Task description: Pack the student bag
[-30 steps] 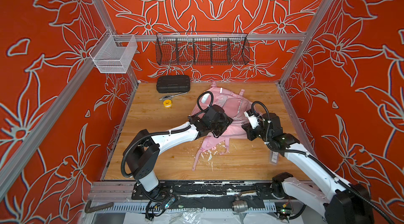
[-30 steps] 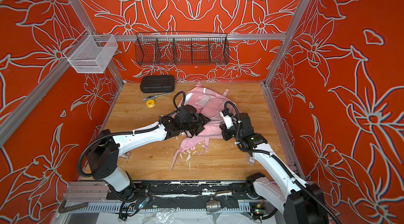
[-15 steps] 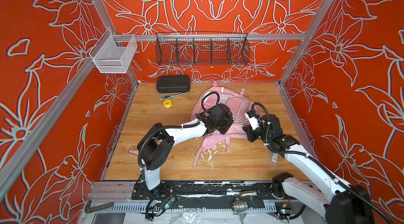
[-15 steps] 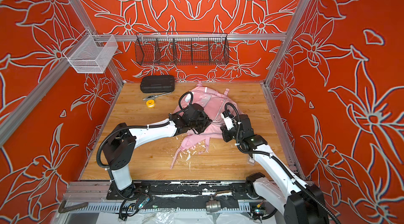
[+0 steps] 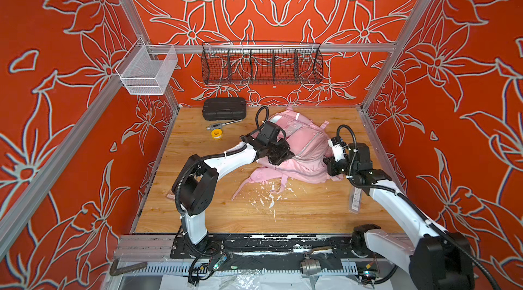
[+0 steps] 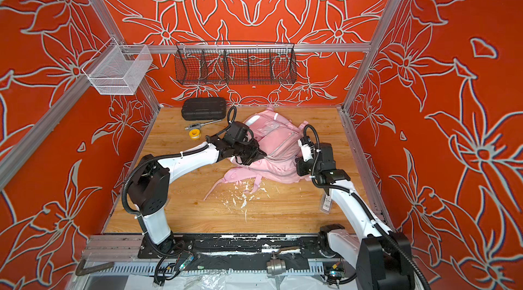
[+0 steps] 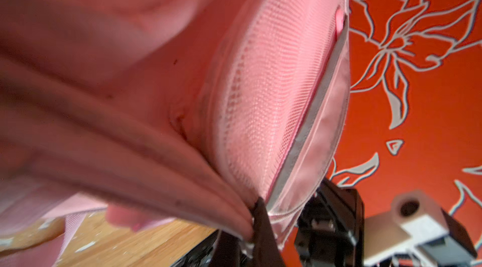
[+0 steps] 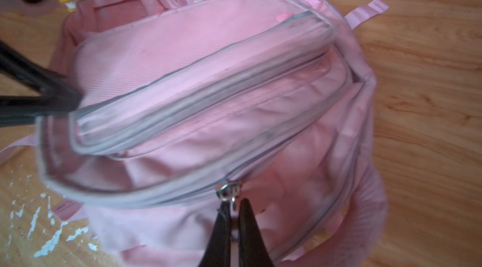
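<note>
The student bag (image 5: 308, 147) (image 6: 278, 144), pale pink with grey-white zipper trims, lies on the wooden floor right of centre in both top views. My left gripper (image 5: 284, 157) (image 6: 259, 154) is at its left edge, shut on a fold of the pink fabric (image 7: 234, 216) beside the mesh side pocket (image 7: 260, 83). My right gripper (image 5: 328, 161) (image 8: 233, 204) is at the bag's right side, shut on the metal zipper pull (image 8: 228, 191) of the main zipper. In the right wrist view the left gripper's dark fingers (image 8: 52, 96) pinch the bag's (image 8: 208, 83) left edge.
A black ribbed case (image 5: 224, 108), a metal tool (image 5: 219, 125) and a yellow tape roll (image 5: 216, 133) lie at the back left. A black wire basket (image 5: 261, 63) and a white mesh basket (image 5: 147, 72) hang on the walls. White flakes (image 5: 268, 195) litter the floor; a clear packet (image 5: 355, 199) lies under the right arm.
My left gripper has closed on the bag's left edge, and the left arm's elbow has swung in toward the middle. The right arm has moved a little, still holding the zipper pull.
</note>
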Controlling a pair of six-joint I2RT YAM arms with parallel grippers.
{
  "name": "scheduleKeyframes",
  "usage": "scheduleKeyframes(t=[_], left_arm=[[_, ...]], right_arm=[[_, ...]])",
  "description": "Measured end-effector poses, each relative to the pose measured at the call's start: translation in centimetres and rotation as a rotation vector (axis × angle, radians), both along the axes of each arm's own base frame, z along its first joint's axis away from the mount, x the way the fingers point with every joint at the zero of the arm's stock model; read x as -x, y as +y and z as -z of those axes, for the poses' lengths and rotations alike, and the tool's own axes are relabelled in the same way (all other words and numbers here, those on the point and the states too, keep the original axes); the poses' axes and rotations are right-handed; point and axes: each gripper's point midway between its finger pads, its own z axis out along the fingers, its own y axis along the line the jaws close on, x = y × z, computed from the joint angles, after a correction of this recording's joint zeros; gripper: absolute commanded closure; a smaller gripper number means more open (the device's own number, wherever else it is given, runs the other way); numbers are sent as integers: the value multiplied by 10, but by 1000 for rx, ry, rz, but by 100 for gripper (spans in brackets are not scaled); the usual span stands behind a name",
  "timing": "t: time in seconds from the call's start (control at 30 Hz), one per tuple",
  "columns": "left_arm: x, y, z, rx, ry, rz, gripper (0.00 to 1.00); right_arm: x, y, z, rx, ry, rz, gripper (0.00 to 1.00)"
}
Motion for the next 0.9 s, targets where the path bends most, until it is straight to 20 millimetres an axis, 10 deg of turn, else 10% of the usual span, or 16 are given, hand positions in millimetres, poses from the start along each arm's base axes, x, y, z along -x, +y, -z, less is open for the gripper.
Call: scheduleKeyframes(t=[0.37,0.6,0.77,0.9], left_arm=[[-22,31,-12,-27,-25,201,98],[-59,54,-5,-70,-35,213,52],[-80,82,-2,-135,-46,109,44],[-56,100,8,-210,20,-20,39]], right_arm=[[-5,10,-8,-45,-5,-107,100],[21,45,-10,-69,-25,-208,100],[33,67,-14,-87,-19,-237,100],[35,72,-13,-94,-8,-226,100]])
